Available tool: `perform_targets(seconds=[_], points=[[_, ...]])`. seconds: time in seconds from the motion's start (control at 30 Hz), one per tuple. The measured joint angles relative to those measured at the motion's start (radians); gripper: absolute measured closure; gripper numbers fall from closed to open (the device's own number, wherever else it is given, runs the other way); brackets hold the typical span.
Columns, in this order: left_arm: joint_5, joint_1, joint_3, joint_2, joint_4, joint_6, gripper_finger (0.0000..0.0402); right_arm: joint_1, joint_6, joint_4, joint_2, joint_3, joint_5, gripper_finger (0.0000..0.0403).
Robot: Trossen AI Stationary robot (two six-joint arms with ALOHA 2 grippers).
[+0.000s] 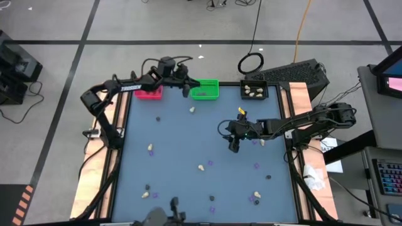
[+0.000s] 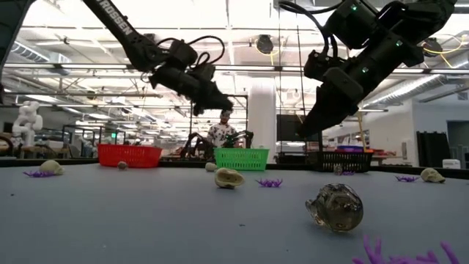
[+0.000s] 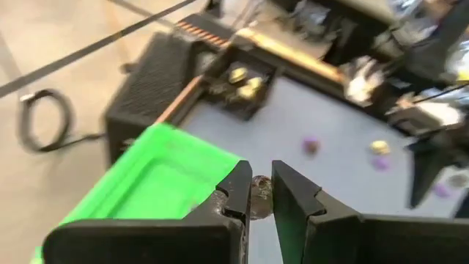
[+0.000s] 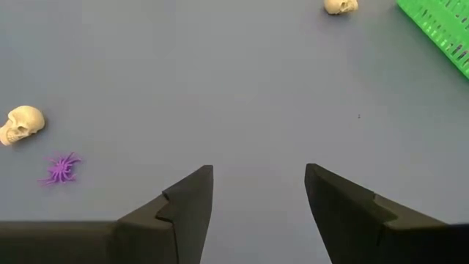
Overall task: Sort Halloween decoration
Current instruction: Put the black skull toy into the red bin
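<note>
Nearest the low camera, a purple spider is lying on the blue bench (image 1: 182,150), a dark skull just behind it, with more purple spiders (image 2: 269,182) and cream skulls (image 2: 228,177) strewn farther back. I am judging these trinkets light, rigid and smooth; the rounded skulls are likely to roll or squirt from the fingers, so I am planning to pinch them across the temples, while the flat spiders are calling for a low scoop at the body.

At mid-bench my right hand (image 1: 234,145) is hovering with its fingers wide apart and empty, bare surface beneath it and a spider (image 4: 60,168) and a skull (image 4: 22,123) nearby.

Farthest off, my left hand (image 3: 259,193) is hanging clamped on a small greyish trinket (image 3: 260,189) beside the green bin (image 1: 205,90), between the red bin (image 1: 149,93) and the black bin (image 1: 254,91). Bin rims and the bench edge are crowding that end; the middle is offering free room.
</note>
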Motion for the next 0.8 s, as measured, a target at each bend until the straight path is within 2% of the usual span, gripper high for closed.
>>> perform_targets(seconds=[0.1,0.27,0.57,0.8], points=[[-0.046,0.027,0.0,-0.028,-0.085,0.053,0.0364,0.0,-0.006,-0.002,0.0,0.0,0.0,0.0195],[-0.063,0.077,0.0,-0.072,-0.201,0.095,0.0364,0.0,-0.015,-0.002,0.0,0.0,0.0,0.0195],[-0.217,0.181,0.0,-0.147,-0.422,0.183,0.0364,0.0,-0.022,-0.002,0.0,0.0,0.0,0.0195],[-0.433,0.247,0.0,-0.178,-0.605,0.218,0.0364,0.0,-0.033,-0.002,0.0,0.0,0.0,0.0195]])
